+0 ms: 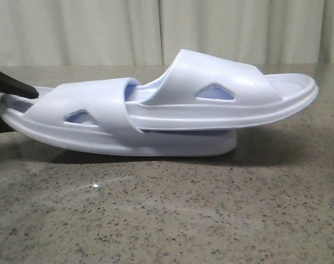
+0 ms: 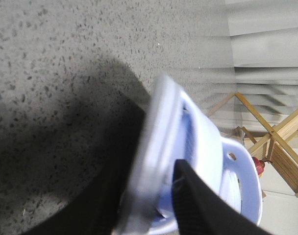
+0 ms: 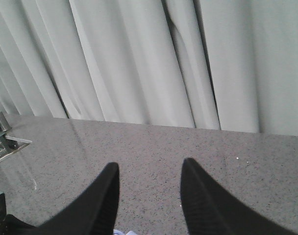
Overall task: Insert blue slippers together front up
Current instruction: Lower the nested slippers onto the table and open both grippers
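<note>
The two blue slippers lie nested on the speckled table [image 1: 167, 220]. The right one [image 1: 222, 93] has its heel pushed under the strap of the left one [image 1: 95, 115] and rests on its footbed. My left gripper [image 1: 21, 110] is at the far left, shut on the toe of the left slipper [image 2: 161, 127], one black finger on the footbed and one under the sole. The other slipper's strap [image 2: 237, 166] shows beyond it. My right gripper [image 3: 149, 169] hangs open over bare table with nothing between its fingers; a sliver of blue slipper [image 3: 120, 232] shows at the frame's edge.
A pale curtain [image 1: 156, 27] hangs behind the table's far edge. A wooden rack [image 2: 281, 147] and a small red object [image 2: 259, 165] stand off the table in the left wrist view. A metal fixture [image 3: 2, 139] sits at the table's side.
</note>
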### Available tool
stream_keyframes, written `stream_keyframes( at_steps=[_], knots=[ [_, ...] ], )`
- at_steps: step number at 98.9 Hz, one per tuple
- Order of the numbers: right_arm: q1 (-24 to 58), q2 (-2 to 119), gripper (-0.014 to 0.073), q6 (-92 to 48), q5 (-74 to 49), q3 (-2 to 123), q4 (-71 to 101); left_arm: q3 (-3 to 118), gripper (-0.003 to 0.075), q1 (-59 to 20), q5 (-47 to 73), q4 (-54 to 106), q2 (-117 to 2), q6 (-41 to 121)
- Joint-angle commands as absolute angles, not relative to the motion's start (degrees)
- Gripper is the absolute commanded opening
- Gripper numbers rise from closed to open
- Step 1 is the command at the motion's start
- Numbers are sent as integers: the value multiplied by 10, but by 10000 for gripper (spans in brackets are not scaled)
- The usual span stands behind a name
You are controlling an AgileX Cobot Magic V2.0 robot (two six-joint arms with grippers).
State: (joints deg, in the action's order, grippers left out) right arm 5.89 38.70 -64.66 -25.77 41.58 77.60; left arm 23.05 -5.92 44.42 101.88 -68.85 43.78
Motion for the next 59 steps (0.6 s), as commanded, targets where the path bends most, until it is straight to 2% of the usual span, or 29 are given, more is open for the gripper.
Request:
stream_keyframes(
  at_steps=[1, 12, 59],
  knots=[
    [56, 387, 248, -655, -250, 430, 789, 247, 345, -63, 480, 1055, -681, 443],
    [56, 387, 248, -655, -252, 430, 789, 247, 386, -63, 478, 1065, -681, 454],
    [56, 387, 248, -655, -274, 430, 789, 253, 386, -59, 406, 1066, -680, 526]
  ],
)
